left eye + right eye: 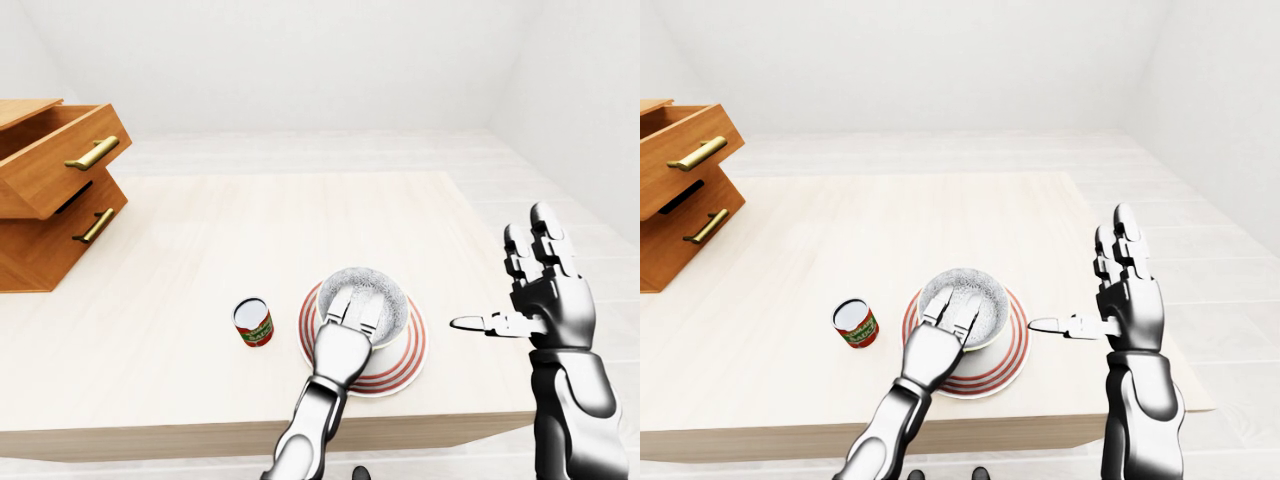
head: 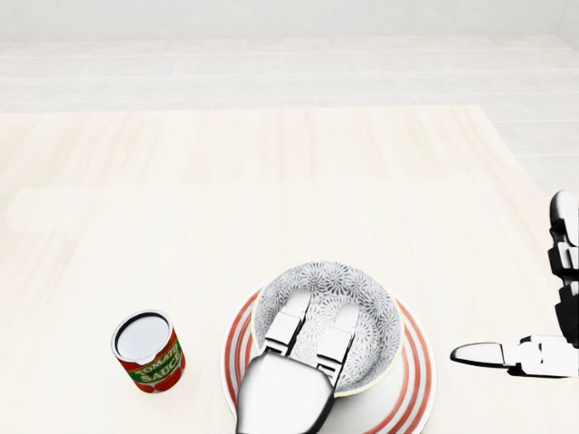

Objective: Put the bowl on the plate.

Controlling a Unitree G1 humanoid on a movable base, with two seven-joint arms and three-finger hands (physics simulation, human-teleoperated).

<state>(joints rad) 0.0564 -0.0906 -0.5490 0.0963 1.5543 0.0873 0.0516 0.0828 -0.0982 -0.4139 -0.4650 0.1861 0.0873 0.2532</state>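
A grey patterned bowl [image 2: 366, 303] sits upright inside a red-striped white plate [image 2: 414, 375] at the bottom middle of the head view. My left hand [image 2: 318, 312] reaches in from the bottom edge. Its fingers [image 2: 291, 327] lie stretched flat over the bowl's near rim and into its hollow, open, not closed round anything. My right hand [image 1: 505, 280] hangs in the air to the right of the plate, near the table's right edge. It is open, palm upright, thumb pointing toward the plate, and touches nothing.
A tomato sauce can [image 2: 147, 351] stands left of the plate, a short gap away. A wooden drawer unit [image 1: 50, 190] with its drawers pulled out stands at the far left. The table's near edge [image 1: 200, 430] runs just below the plate.
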